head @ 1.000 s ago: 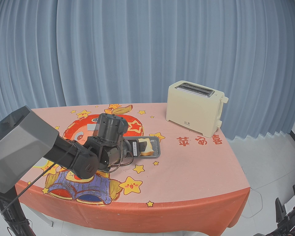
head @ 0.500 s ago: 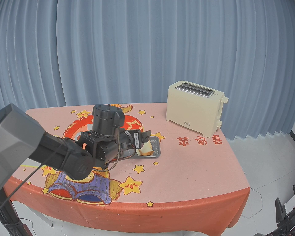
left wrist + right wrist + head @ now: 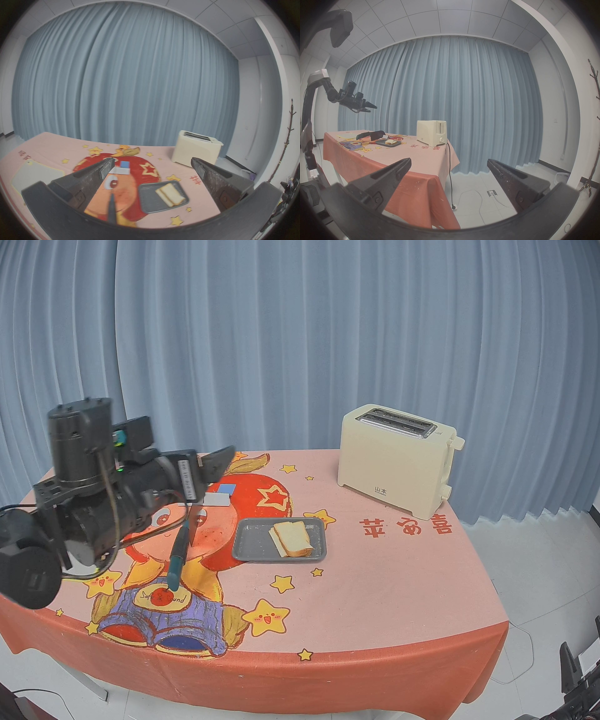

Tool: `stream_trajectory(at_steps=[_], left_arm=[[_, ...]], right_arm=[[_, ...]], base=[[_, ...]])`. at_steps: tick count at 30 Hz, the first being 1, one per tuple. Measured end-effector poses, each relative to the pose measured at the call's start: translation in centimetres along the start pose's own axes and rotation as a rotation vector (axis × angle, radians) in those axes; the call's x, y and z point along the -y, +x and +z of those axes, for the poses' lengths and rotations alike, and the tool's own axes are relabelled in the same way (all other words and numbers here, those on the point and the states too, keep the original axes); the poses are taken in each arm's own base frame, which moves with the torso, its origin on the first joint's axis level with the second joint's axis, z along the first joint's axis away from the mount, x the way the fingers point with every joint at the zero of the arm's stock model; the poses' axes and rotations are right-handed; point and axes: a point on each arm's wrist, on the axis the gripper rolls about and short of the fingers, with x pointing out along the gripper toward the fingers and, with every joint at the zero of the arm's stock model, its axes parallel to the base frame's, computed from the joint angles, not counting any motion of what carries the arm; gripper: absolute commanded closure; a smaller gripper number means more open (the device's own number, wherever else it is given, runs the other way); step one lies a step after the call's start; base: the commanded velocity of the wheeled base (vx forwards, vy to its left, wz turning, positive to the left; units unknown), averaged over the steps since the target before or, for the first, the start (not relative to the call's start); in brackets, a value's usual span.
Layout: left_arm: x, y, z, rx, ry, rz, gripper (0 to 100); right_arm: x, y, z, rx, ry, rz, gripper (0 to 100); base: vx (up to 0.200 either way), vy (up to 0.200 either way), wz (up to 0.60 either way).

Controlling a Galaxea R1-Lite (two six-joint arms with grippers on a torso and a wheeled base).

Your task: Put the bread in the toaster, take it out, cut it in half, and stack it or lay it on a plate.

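Black left gripper (image 3: 151, 163), wide and empty, hangs at nine o'clock of grey rectangular tray (image 3: 250, 544); best withdrawn upward, sparing stacked pale bread halves (image 3: 294, 538).

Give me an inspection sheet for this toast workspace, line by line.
Surface: table under a cartoon cloth.
Job's things: bread in two overlapping pieces on the grey tray; toaster at far right, nothing sticking out of its slots; knife lying left of the tray.
Clutter: blue-and-white block beyond the knife; pale board at the left edge.
Grippers: left gripper open, raised over the table's left; right gripper open, away from the table.
Cables: toaster cord hangs to the floor.
Surroundings: blue curtain behind.
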Motion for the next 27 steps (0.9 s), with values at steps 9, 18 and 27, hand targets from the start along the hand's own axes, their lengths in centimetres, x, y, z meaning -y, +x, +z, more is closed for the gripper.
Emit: stream_trajectory(at_steps=[9, 18, 27], left_arm=[[-4.8, -6.3, 0.0, 0.099, 0.000, 0.121, 0], [-8.8, -11.7, -0.8, 0.208, 0.019, 0.233, 0], [-10.0, -16.5, -3.9, 0.241, 0.024, 0.302, 0]], right_arm=[[0.0, 0.0, 0.0, 0.000, 0.000, 0.000, 0], [0.0, 0.0, 0.0, 0.001, 0.000, 0.000, 0], [0.0, 0.0, 0.0, 0.001, 0.000, 0.000, 0]], base=[[0.000, 0.000, 0.00], [0.000, 0.000, 0.00], [0.000, 0.000, 0.00]])
